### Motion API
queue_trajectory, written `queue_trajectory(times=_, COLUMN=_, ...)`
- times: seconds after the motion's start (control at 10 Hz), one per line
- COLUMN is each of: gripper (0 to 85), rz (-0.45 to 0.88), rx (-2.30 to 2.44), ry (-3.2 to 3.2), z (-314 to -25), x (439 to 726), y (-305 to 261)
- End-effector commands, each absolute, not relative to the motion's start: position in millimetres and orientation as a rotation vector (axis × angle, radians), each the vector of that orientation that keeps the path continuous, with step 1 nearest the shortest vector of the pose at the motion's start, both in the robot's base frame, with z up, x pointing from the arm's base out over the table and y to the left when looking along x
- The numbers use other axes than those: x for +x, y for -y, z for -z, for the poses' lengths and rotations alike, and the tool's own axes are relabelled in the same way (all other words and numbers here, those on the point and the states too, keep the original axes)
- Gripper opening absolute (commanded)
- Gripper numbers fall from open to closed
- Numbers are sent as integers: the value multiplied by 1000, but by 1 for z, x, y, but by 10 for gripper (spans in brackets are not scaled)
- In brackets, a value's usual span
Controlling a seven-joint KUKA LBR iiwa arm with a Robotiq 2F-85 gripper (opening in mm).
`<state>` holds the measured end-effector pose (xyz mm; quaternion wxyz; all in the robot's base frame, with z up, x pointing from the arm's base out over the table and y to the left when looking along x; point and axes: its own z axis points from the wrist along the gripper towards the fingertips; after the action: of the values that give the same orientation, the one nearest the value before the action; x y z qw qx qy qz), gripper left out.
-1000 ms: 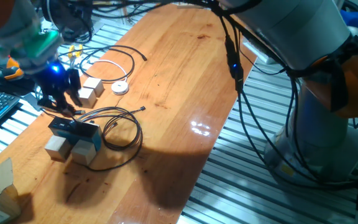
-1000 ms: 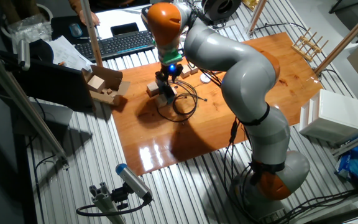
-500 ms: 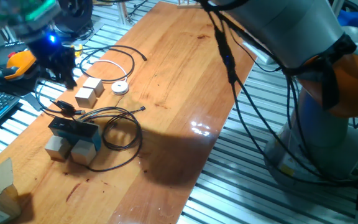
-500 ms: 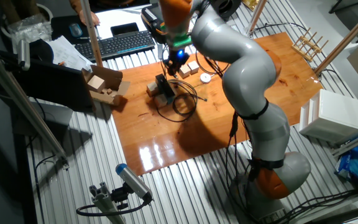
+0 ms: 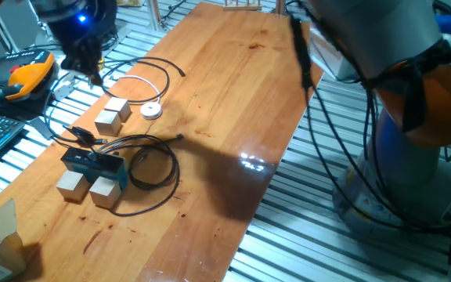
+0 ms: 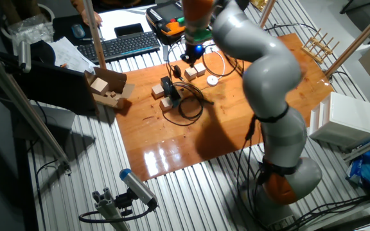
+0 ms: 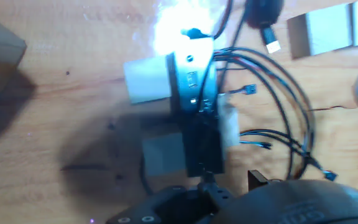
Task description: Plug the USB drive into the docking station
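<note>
Now raised clear of the work: in one fixed view, gripper point(image 5: 91, 72) up at the far left, above the table point(image 5: 225, 94) edge, well apart from the docking station point(image 5: 92, 162). One second ago, already raised well above the station; half a second ago, still lifting. Jaw state not readable here, with the fingers dark against a dark background. Docking station flat at the near left, unmoved, with two wooden cubes point(image 5: 90, 188) touching its near side. Small black piece, judged to be the USB drive point(image 5: 80, 134), flat on the wood just beyond the station's far end among thin cables point(image 5: 151, 168).

In the other fixed view, same retreat confirmed: hand above the two far cubes point(image 6: 195, 70), station point(image 6: 167, 87) left exposed below. Drive too small to resolve.

In the hand view, looking straight down from height: station point(image 7: 197, 124) as a dark upright bar at centre, black stub with a bright metal tip point(image 7: 265, 15) lying apart from it at the top. Finger housing blurred along the bottom edge; whether jaws stand apart or together cannot be told, though nothing visible between them.

Meaning for the task: drive apparently released on the table, not seated in a port. Insertion judged not yet done; fresh approach and regrasp likely needed.
</note>
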<state>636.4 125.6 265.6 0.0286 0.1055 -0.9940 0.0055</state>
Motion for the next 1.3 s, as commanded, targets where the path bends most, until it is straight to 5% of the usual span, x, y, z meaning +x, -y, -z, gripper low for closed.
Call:
queue_trajectory(times=0.0, gripper=0, rz=-16, rx=340, ry=3065, z=-270, x=634, y=-95)
queue_trajectory(times=0.3, gripper=0, rz=6, rx=339, ry=3070, z=-279, x=615, y=-80)
queue_trajectory(times=1.2, gripper=0, rz=25, rx=343, ry=3061, z=-279, x=616, y=-85)
